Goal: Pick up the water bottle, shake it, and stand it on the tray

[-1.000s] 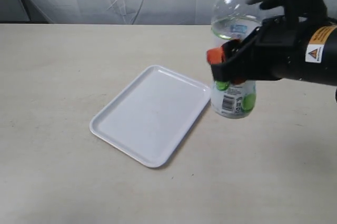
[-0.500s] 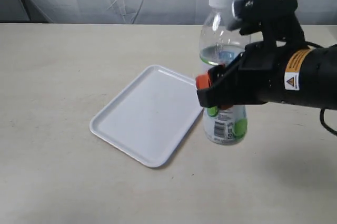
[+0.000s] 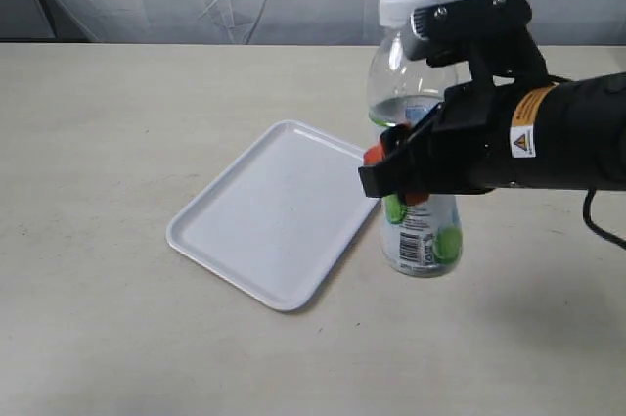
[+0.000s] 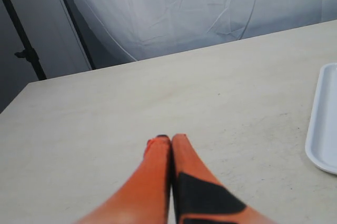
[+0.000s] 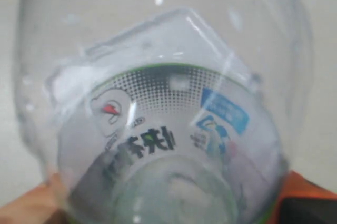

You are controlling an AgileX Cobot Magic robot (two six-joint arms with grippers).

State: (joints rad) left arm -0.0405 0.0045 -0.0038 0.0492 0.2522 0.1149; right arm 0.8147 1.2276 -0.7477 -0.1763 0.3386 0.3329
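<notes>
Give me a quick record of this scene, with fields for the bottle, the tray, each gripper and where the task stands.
water bottle: upright, white cap on, partly filled
held by: right gripper, clamped around its middle
bottle position: beside the tray's right edge, not on it; cannot tell if its base touches the table
tray: flat on the table, nothing on it
left gripper: shut, holding nothing, above bare table
task status: bottle not yet stood on the tray
</notes>
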